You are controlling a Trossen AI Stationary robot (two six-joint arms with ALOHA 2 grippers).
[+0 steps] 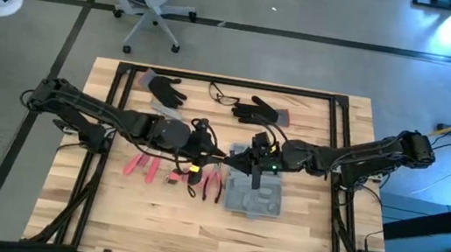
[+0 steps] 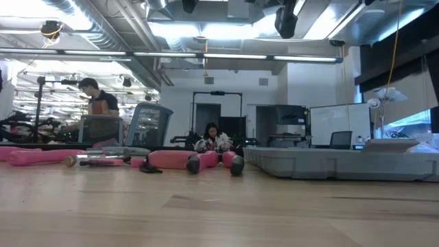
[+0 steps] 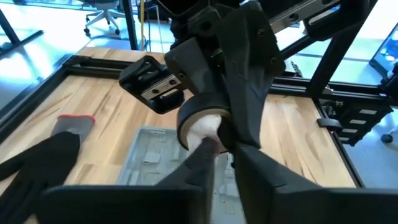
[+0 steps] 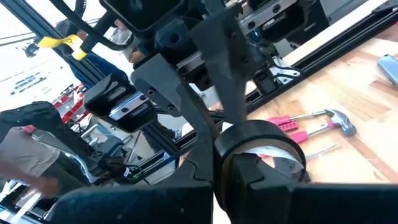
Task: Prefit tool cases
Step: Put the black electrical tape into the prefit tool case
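Note:
The grey-blue tool case lies open and flat on the table right of centre; its moulded slots show in the left wrist view. Above its far left corner, my left gripper and my right gripper meet tip to tip. Both are shut on a roll of black tape with a pale core. The low view shows neither gripper. My left gripper pinches the roll's wall between its two fingers, one inside the ring and one outside. It comes from the table's left, slanting a little downward. The roll is lifted clear of the table. My right gripper pinches the roll's wall on the opposite side between its two fingers. It comes level from the table's right. The roll hangs in the air between both grippers, above the case.
Red-handled tools and pliers lie left of the case, and a hammer lies among them. Two black gloves and safety glasses lie toward the far edge. People sit in the room beyond.

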